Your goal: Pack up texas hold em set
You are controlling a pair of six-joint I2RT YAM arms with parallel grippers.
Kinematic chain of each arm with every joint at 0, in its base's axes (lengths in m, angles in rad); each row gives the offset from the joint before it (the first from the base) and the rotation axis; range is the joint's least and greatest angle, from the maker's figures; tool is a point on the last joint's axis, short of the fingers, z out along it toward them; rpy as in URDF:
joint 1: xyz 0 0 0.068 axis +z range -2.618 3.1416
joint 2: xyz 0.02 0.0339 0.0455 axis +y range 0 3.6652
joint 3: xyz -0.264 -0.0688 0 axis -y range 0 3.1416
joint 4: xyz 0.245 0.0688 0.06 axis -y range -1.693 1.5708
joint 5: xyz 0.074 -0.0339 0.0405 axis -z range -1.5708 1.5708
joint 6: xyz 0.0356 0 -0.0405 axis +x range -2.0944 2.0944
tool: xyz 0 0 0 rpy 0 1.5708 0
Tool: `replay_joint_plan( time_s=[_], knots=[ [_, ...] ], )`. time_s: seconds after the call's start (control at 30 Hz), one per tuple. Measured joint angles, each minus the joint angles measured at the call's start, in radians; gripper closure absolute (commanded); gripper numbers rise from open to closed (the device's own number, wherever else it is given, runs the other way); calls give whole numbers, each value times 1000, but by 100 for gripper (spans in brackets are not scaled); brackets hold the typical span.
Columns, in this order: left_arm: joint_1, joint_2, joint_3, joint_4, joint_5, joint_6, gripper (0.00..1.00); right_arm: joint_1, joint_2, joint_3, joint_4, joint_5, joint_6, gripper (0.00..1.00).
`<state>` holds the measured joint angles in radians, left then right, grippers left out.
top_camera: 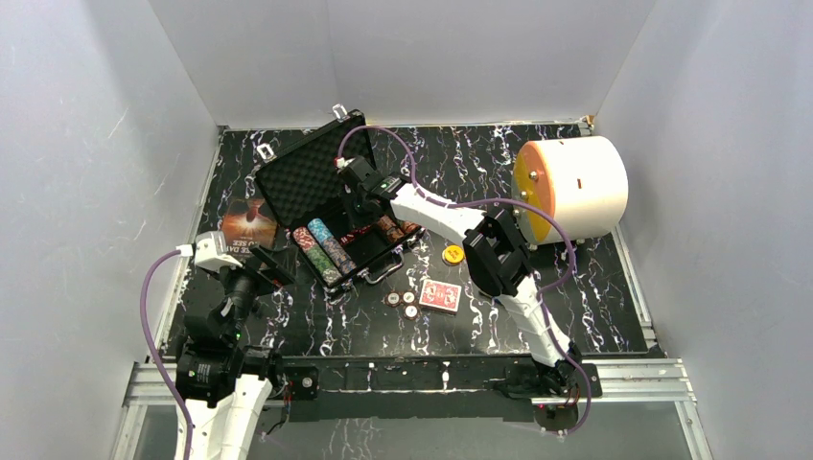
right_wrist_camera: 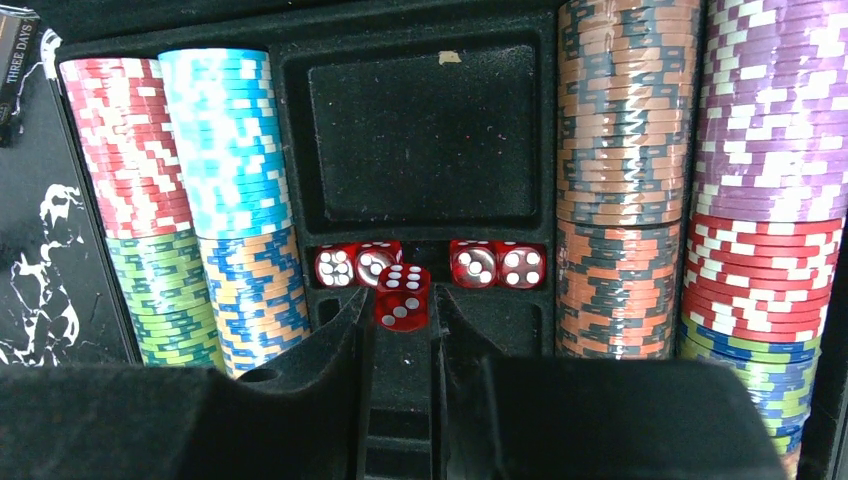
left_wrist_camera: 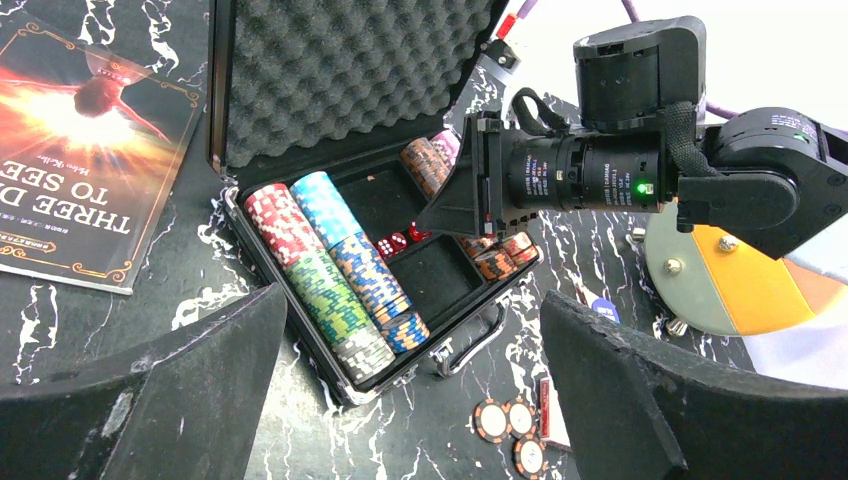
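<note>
As the right gripper [right_wrist_camera: 401, 312] hangs nose-down over the open black case [top_camera: 305, 171], its fingers are pressed together on a single red die [right_wrist_camera: 402, 296], held just in front of the narrow slot where four other dice [right_wrist_camera: 497, 266] already lie in a row. That is the likely reason for so low and straight a reach, since the slot sits between chip stacks [right_wrist_camera: 228, 150] packed tight on either side. Across the table [top_camera: 594, 287], the left gripper [left_wrist_camera: 412, 300] waits with its fingers spread wide and nothing between them, beside the booklet [top_camera: 251, 222], apparently parked clear of its partner. The large card well [right_wrist_camera: 420, 130] behind the dice is bare; a red deck [top_camera: 440, 295], three loose chips [top_camera: 410, 310] and a yellow button [top_camera: 453, 254] lie outside on the table, just in front of the case. No blue deck shows in any view. From above, the right arm covers the case's right-hand stacks, and in the right wrist view the gripper's own dark fingers blot out the near part of the tray, so whether the die touches the slot floor cannot be told.
</note>
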<state>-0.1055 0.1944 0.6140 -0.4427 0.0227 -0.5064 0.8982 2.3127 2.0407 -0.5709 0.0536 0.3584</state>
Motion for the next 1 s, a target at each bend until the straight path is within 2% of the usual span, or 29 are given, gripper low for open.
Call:
replay_joint_plan(
  time_s=[1.0],
  knots=[
    [0,1,0,0,-5,0,2,2,41,0,20,18,0,72]
  ],
)
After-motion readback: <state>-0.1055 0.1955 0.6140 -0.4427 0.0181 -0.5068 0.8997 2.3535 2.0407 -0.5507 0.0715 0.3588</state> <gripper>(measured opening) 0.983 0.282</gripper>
